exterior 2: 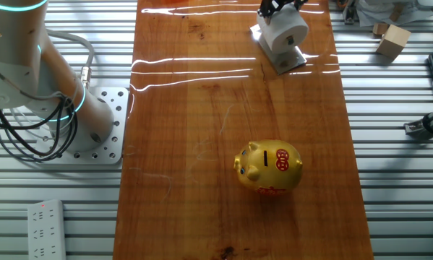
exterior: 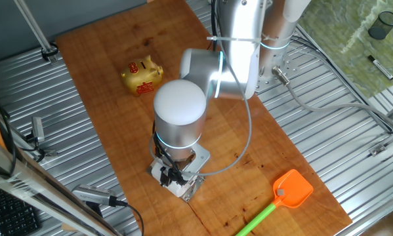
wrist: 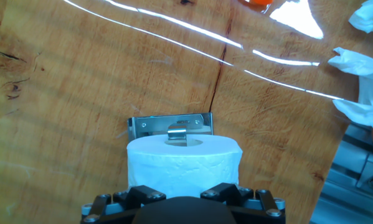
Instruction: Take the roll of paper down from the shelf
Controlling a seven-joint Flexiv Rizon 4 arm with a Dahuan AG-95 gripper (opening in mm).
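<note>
The roll of paper (wrist: 183, 162) is a plump white cylinder that fills the lower middle of the hand view, with a short metal peg (wrist: 177, 135) standing in its core. It sits on the shelf (wrist: 170, 123), a small shiny grey metal stand on the wooden board. My gripper (wrist: 183, 194) is right down on the roll. Only its black finger links show on either side, and the fingertips are hidden. In the other fixed view the roll (exterior 2: 288, 32) lies on the shelf (exterior 2: 292, 59) at the board's far edge, with the gripper (exterior 2: 277, 9) over it. In one fixed view the arm hides most of the roll (exterior: 180, 188) and the shelf (exterior: 199, 157).
A golden piggy bank (exterior: 142, 77) stands on the wooden board (exterior: 111, 124), well away from the shelf; it also shows in the other fixed view (exterior 2: 269, 167). An orange toy shovel (exterior: 292, 189) lies near the board's corner. Crumpled white tissue (wrist: 363, 68) lies off the board's edge.
</note>
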